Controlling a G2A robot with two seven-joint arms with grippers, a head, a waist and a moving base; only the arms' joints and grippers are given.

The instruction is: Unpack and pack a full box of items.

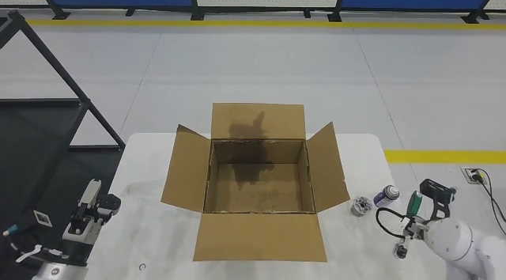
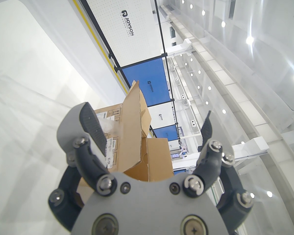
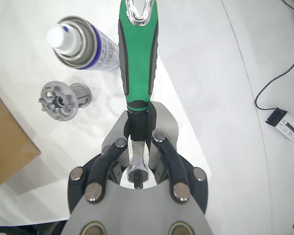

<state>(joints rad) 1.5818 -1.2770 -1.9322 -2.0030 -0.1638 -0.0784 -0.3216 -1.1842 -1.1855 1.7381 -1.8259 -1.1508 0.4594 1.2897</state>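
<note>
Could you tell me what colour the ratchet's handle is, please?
Green with dark grey side strips; the ratchet handle shows best in the right wrist view.

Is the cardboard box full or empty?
Empty. In the top view the box has its four flaps spread and its bare floor visible, nothing lying on it.

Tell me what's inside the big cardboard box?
The cardboard box stands open, and nothing shows inside but its bare brown floor. The floor strip against its near wall is hidden from the top view.
</note>
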